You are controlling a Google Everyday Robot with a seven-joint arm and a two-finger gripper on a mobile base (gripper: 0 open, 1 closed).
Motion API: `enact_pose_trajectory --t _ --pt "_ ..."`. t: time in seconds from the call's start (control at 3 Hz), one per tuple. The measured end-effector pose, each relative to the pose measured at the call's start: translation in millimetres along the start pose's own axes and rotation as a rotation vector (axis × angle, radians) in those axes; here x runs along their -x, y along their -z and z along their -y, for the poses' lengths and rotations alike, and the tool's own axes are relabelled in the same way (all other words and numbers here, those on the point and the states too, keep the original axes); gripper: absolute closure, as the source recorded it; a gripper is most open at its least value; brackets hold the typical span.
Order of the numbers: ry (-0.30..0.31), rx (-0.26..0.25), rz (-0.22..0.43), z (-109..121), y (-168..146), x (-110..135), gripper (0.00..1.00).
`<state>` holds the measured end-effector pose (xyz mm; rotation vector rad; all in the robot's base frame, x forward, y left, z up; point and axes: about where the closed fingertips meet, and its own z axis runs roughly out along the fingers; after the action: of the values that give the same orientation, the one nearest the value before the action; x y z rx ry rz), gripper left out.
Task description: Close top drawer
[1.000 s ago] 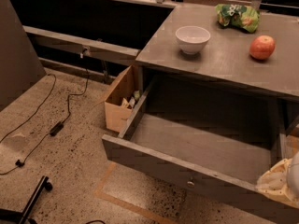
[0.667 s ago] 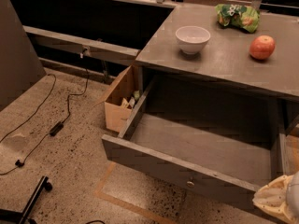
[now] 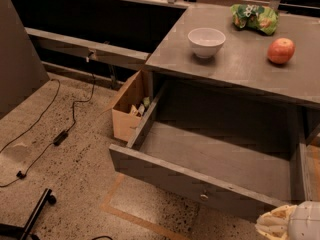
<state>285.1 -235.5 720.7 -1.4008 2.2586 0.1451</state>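
The top drawer (image 3: 220,159) is a wide grey box pulled far out from under the grey counter (image 3: 240,64). It is empty, with a flat bottom. Its front panel (image 3: 165,176) faces me and has a small round metal knob (image 3: 204,197) at its centre. My gripper (image 3: 290,223) shows only at the bottom right corner, a pale rounded part just in front of the drawer's right front corner and low against it.
On the counter stand a white bowl (image 3: 206,41), a red apple (image 3: 281,50) and a green chip bag (image 3: 255,16). A cardboard box (image 3: 127,109) sits on the floor left of the drawer. Black cables (image 3: 60,134) and a black chair leg (image 3: 30,219) lie on the speckled floor.
My gripper has dropped lower and further to the left in the view. The drawer has not moved.
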Motion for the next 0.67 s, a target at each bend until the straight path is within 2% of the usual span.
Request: enact_pose_trajectory --t 0.67 --pt "0.011 -0.116 0.013 27 -46 -14 1.00"
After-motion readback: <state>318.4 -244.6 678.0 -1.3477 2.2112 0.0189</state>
